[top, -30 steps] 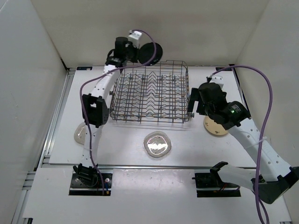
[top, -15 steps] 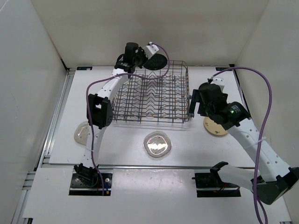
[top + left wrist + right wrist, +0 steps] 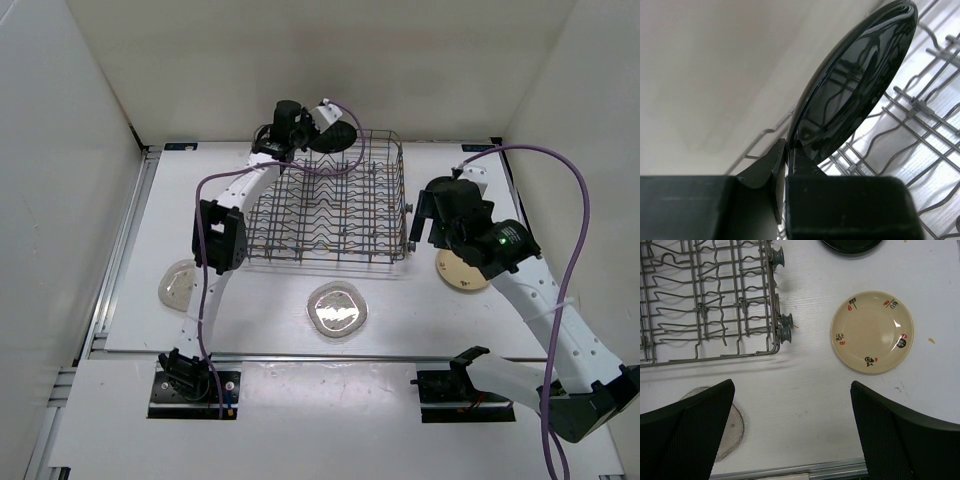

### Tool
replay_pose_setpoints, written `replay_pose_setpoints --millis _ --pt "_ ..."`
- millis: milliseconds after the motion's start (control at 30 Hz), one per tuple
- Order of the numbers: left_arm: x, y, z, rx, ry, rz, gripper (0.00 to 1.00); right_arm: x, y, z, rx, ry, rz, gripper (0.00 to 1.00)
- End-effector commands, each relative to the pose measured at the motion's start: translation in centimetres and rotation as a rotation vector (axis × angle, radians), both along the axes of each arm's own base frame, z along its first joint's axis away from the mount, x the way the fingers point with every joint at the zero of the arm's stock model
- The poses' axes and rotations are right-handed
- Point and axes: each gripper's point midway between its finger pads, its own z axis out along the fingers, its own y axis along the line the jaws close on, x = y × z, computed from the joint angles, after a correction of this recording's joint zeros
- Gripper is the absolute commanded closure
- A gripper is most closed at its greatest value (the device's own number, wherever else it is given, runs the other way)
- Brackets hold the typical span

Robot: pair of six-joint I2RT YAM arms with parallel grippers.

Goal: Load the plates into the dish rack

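- Plate in grip: a black plate (image 3: pixel 855 85), pinched at its left rim by the left gripper (image 3: pixel 318 128), 1 finger pressed on each face.
- Held on edge and tilted, raised over the middle of the dish rack's far side; seen against the rack's wires in the left wrist view, contact with them impossible to tell.
- Right gripper (image 3: pixel 795 440): 2 fingers spread wide, nothing between them, poised above the table (image 3: pixel 450 320) just off the rack's near-right corner.
- Cream plate (image 3: pixel 872 332), with small red and black marks: flat on the table to the right of the rack, apart from it, partly under the right arm in the top view.
- Second black plate (image 3: pixel 852 245): flat on the table beyond the cream plate, only its near edge showing at the top of the right wrist view.
- Clear plate (image 3: pixel 337 308): flat on the table, in front of the middle of the rack's near side, apart from it.
- Second clear plate (image 3: pixel 178 283): flat on the table off the rack's near-left corner, partly behind the left arm in the top view.
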Motion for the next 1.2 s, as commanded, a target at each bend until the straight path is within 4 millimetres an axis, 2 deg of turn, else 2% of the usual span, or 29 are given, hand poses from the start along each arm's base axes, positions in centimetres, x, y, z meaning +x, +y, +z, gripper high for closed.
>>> replay_pose_setpoints --millis 0,33,200,300,333,433,600,633,667,733,800,833,867,933,967,1000,1067,1100,1167 --pt "0.3 -0.3 0.5 -0.028 -0.022 0.015 0.9 -0.4 -0.4 0.1 -0.001 -0.005 0.001 0.0" --pt "0.4 -0.2 0.7 -0.029 -0.031 0.024 0.9 -0.4 -0.4 0.1 -0.002 -0.005 0.001 0.0" --pt "0.2 -0.1 -1.6 -0.019 0.012 0.027 0.9 -0.4 -0.5 0.1 0.004 -0.001 -0.002 0.0" --pt "0.2 -0.1 -1.9 -0.026 0.018 0.03 0.9 -0.3 -0.7 0.1 0.004 -0.001 -0.011 0.0" --pt "0.1 -0.1 -3.0 -0.019 0.035 0.03 0.9 -0.3 -0.7 0.1 0.004 -0.001 -0.011 0.0" --pt "-0.1 -0.1 -3.9 -0.027 0.06 0.036 0.9 -0.3 -0.8 -0.3 0.005 0.01 -0.014 0.0" --pt "0.0 0.4 -4.7 -0.057 0.088 0.088 0.88 -0.3 -0.8 -0.3 0.012 0.009 -0.02 0.0" --pt "0.0 0.4 -4.7 -0.057 0.088 0.089 0.77 -0.3 -0.8 -0.3 0.012 0.009 -0.02 0.0" --pt "0.1 0.5 -4.7 -0.061 0.09 0.103 0.72 -0.3 -0.8 -0.3 0.012 0.009 -0.02 0.0" --pt "0.3 0.7 -4.5 -0.062 0.079 0.114 0.71 -0.3 -0.8 -0.3 0.012 0.009 -0.02 0.0" --pt "0.5 1.0 -4.1 -0.072 0.073 0.14 0.49 -0.3 -0.8 -0.3 0.012 0.009 -0.02 0.0" --pt "0.9 1.5 -3.2 -0.086 0.051 0.176 0.39 -0.4 -0.6 -0.4 0.018 0.013 -0.014 0.0" --pt "1.0 1.6 -2.3 -0.093 0.03 0.187 0.32 -0.5 -0.7 -0.7 0.014 0.021 -0.014 0.0" --pt "1.2 2.0 -2.0 -0.103 0.019 0.218 0.25 -0.5 -0.6 -0.7 0.02 0.02 -0.02 0.0" --pt "1.4 2.1 -0.4 -0.118 -0.013 0.225 0.2 -0.5 -0.6 -0.7 0.02 0.02 -0.02 0.0" --pt "1.5 2.3 -0.4 -0.116 -0.015 0.234 0.11 -0.5 -0.6 -0.7 0.02 0.02 -0.02 0.0" --pt "1.6 2.5 2.4 -0.149 -0.062 0.247 0.0 -0.5 -0.6 -0.7 0.02 0.02 -0.02 0.0" --pt "1.7 2.7 2.7 -0.154 -0.077 0.259 0.0 -0.4 -0.6 -0.7 0.027 0.02 -0.026 0.0" --pt "1.6 3.0 6.1 -0.185 -0.135 0.269 0.0 -0.4 -0.6 -0.7 0.027 0.02 -0.026 0.0"
